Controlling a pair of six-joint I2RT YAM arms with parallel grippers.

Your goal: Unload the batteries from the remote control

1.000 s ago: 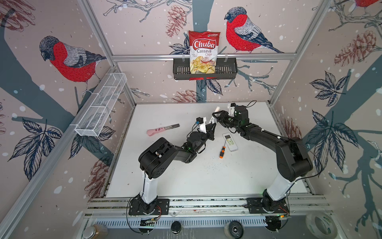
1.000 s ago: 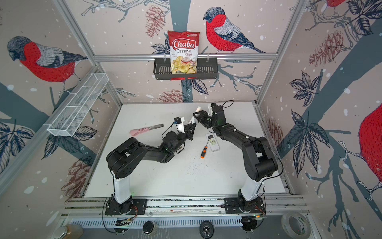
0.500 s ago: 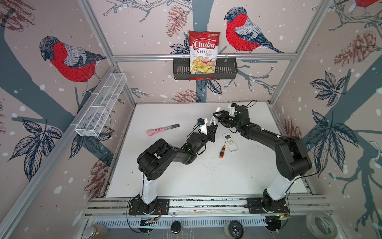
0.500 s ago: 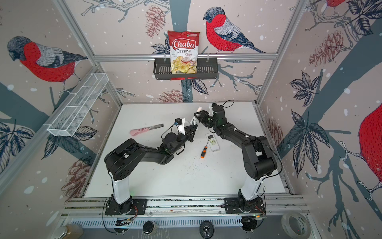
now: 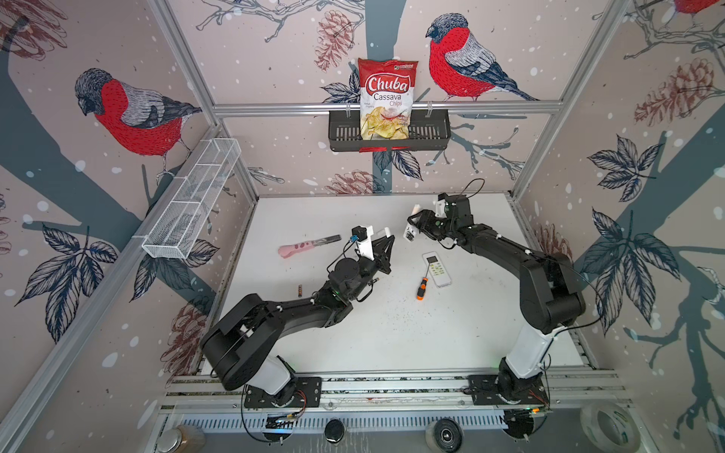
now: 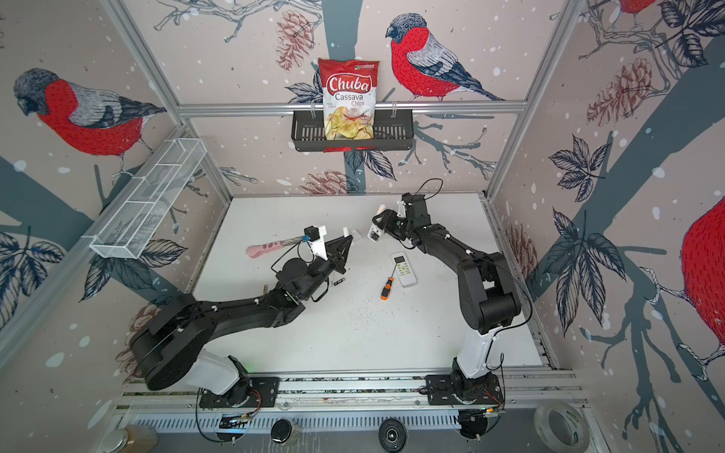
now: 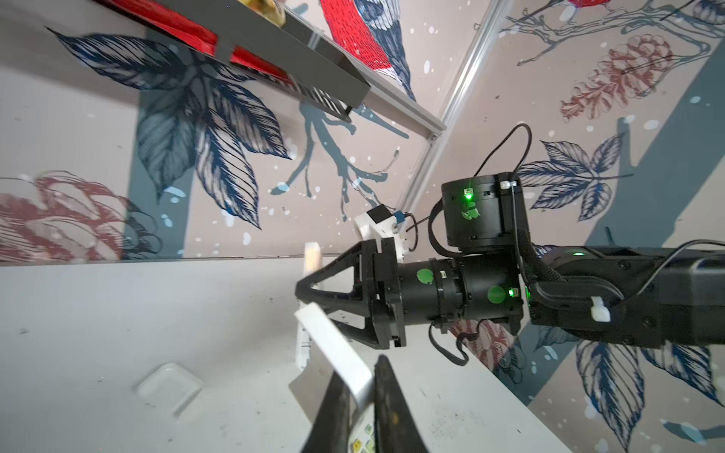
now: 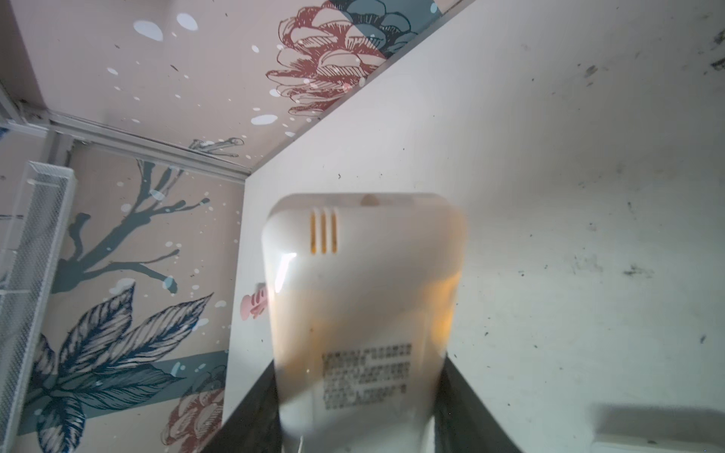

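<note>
My right gripper [image 5: 415, 226] [image 8: 359, 396] is shut on a white remote control [image 8: 365, 282], held in the air over the back middle of the table. The remote's lower end [image 5: 410, 234] shows dark shapes, too small to make out. My left gripper [image 5: 387, 240] [image 7: 359, 372] is shut on a flat white battery cover [image 7: 333, 345], a short way left of the remote. One slim black battery [image 5: 300, 290] lies on the table beside my left arm. Another battery [image 6: 339, 281] lies close to the left wrist.
A second white remote [image 5: 436, 269] lies face up right of centre, with an orange-and-black screwdriver [image 5: 421, 288] beside it. A pink-handled knife [image 5: 308, 247] lies at the back left. A small clear square piece [image 7: 168, 386] rests on the table [image 5: 392, 337].
My left gripper has drawn back to the left, away from the held remote, with the white cover between its fingers. The right gripper and its remote have barely moved.
</note>
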